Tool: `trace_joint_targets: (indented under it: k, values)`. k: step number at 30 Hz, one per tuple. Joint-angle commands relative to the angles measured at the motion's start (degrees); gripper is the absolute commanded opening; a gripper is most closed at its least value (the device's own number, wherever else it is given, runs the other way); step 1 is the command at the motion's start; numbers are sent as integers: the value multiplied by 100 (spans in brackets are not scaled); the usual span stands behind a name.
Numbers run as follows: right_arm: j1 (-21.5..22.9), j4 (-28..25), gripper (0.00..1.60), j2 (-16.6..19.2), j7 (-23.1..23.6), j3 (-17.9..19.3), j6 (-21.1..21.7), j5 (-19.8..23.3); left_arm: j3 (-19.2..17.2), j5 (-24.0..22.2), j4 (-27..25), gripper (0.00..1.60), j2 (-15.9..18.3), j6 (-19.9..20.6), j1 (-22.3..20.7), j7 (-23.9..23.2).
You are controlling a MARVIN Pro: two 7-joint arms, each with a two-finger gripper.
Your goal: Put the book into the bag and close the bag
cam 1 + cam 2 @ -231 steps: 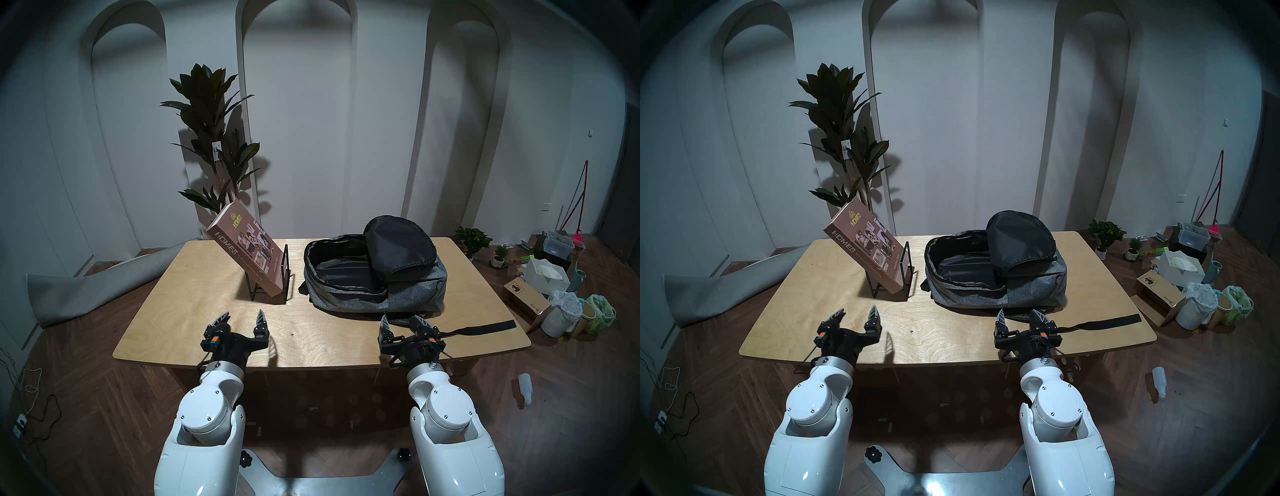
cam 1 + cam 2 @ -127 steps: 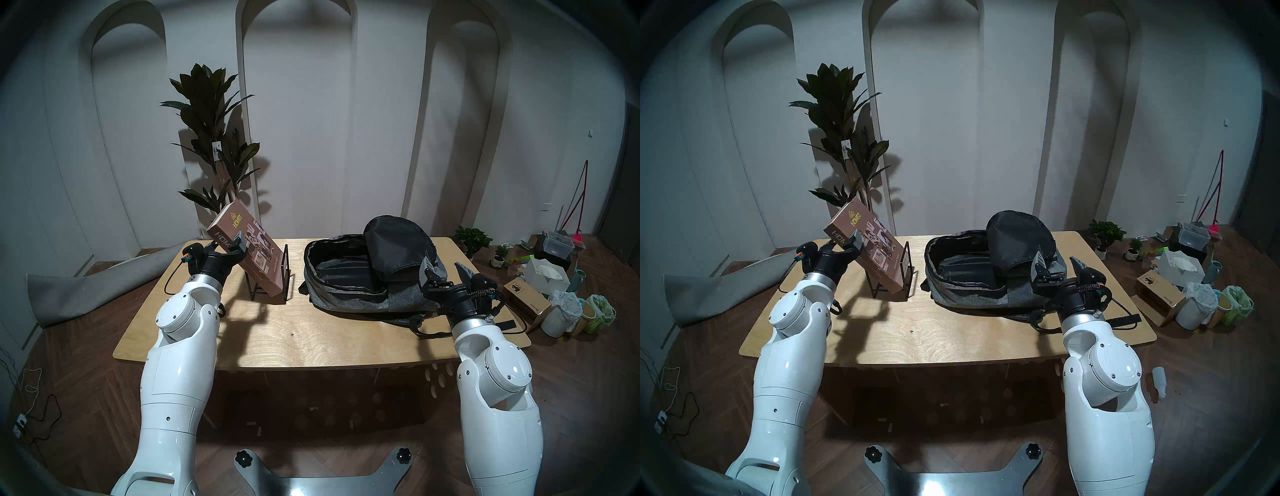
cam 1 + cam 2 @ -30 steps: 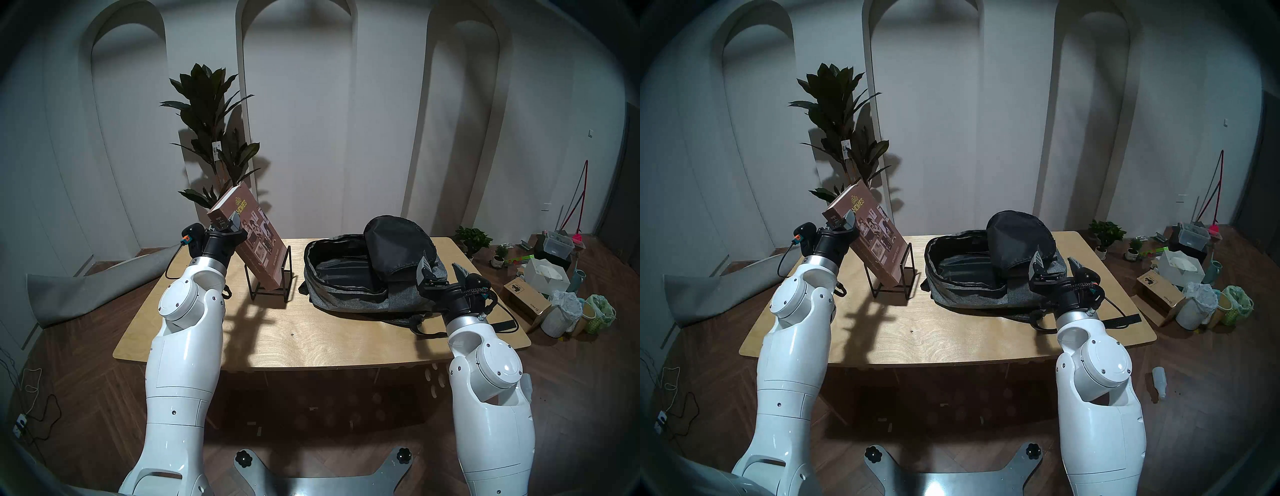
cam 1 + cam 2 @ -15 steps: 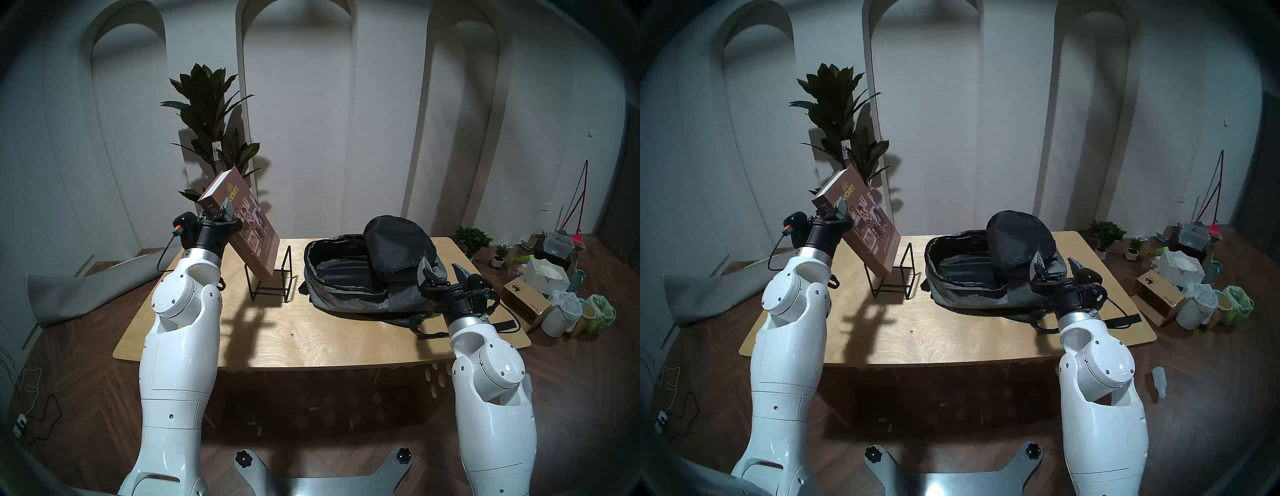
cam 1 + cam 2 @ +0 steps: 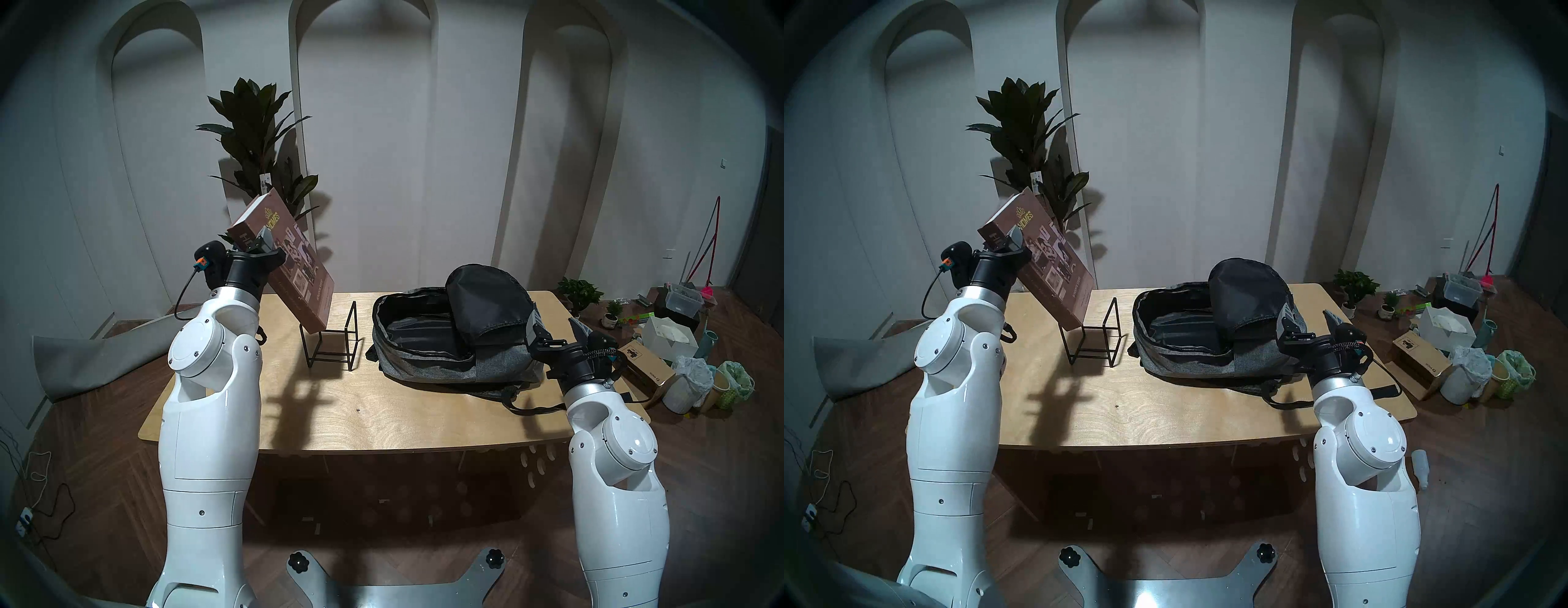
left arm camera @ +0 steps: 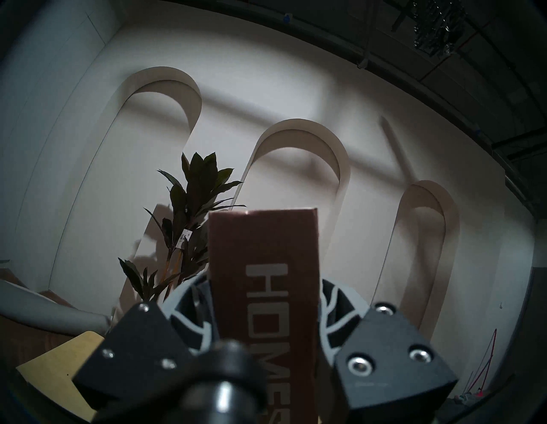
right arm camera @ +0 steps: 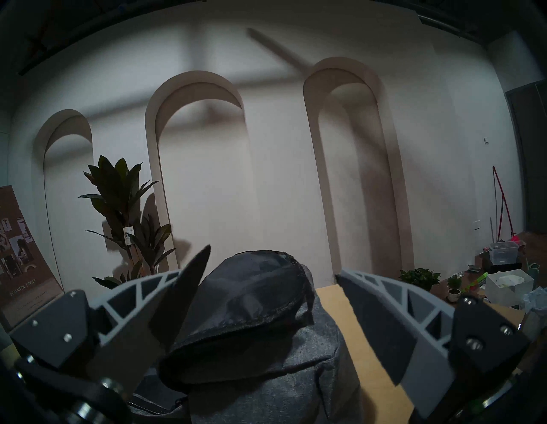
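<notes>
My left gripper (image 5: 257, 241) is shut on the spine end of the brown "HOMES" book (image 5: 297, 271) and holds it tilted in the air, above and left of the black wire-frame stand (image 5: 333, 342). The book's spine fills the left wrist view (image 6: 265, 296) between the fingers. The grey backpack (image 5: 488, 361) lies open on the table, its black-lined flap (image 5: 488, 303) folded back to the right. My right gripper (image 5: 555, 325) is open and empty at the bag's right end, near the flap (image 7: 251, 302). The book's cover shows at the left edge of the right wrist view (image 7: 20, 266).
The wooden table (image 5: 403, 416) carries the stand and the bag. A black strap (image 5: 526, 407) trails from the bag toward the front right edge. A tall plant (image 5: 259, 140) stands behind the table. Boxes and bags (image 5: 679, 361) crowd the floor at the right.
My left gripper has lifted the book up and to the left, clear of the stand, over the last second. My right gripper has shifted slightly right and stays open.
</notes>
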Motion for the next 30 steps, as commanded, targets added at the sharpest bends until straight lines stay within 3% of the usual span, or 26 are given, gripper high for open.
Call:
trace_joint_targets:
  k: [1, 10, 16, 21, 30]
  values:
    - [278, -14, 160, 305, -35, 400, 141, -24, 204, -252, -293, 0, -302, 115, -505, 76]
    - [478, 331, 160, 625, -1, 897, 197, -103, 655, -397, 23, 0, -670, 178, -879, 335]
    - [497, 510, 160, 793, 97, 1155, 243, -110, 918, -385, 536, 0, -966, -181, -1044, 494]
    - [522, 593, 160, 817, 81, 1290, 360, -132, 1183, -36, 1172, 0, -1074, -676, -1262, 729]
    - [637, 695, 160, 872, 55, 1374, 500, -229, 1198, 133, 2223, 0, -1365, -1283, -1669, 1059]
